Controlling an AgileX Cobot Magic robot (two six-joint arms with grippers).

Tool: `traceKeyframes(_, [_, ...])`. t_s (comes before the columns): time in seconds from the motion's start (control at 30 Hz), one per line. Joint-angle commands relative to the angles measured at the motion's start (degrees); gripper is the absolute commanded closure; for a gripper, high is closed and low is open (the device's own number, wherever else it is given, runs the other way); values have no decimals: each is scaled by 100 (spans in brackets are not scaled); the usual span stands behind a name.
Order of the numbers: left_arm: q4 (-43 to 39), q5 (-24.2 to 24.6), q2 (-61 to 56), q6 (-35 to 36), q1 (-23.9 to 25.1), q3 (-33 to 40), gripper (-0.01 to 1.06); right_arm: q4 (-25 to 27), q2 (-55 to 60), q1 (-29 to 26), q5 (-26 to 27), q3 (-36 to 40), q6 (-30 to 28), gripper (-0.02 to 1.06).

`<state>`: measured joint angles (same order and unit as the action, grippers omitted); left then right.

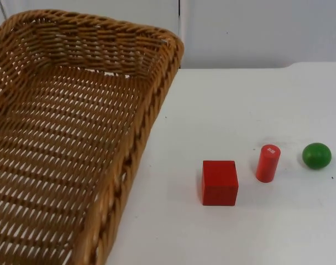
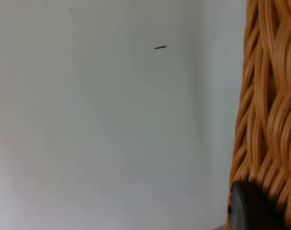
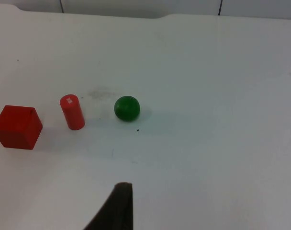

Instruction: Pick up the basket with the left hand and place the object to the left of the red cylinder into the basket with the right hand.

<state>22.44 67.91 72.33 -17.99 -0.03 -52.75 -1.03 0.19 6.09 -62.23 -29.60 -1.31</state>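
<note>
The right gripper's (image 3: pixel 117 211) jaws, width hard to tell, hang over the worktop (image 1: pixel 240 99), red cube (image 3: pixel 17 127) lying beyond, just left of the red cylinder (image 3: pixel 72 112), while the left gripper's (image 2: pixel 253 211) fingertip rests against the basket (image 1: pixel 63 138), seemingly gripping its wall.

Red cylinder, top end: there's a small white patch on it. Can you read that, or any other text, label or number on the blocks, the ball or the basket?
White mark on the top end of the red cylinder: too small to read in the top or right wrist view.
Red cube: no text.
Green ball: no text.
Basket: plain wicker, no label.
Nothing legible anywhere.
</note>
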Motion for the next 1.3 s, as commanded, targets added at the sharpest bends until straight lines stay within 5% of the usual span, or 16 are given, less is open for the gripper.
traceKeyframes(0.0, [-107,-66,-40,134,84,13,105,-28,-19,-4,39,9,-42,-1])
traceKeyframes(0.23, [241,-139,-28,31,575,24,105,-28,-19,-4,39,9,-42,-1])
traceKeyframes(0.93, [782,-103,-28,-99,575,24,105,-28,315,-18,120,-40,-63,-1])
traceKeyframes(1.27, [970,-54,-28,-157,575,24,105,10,1994,-18,1882,-145,-63,-1])
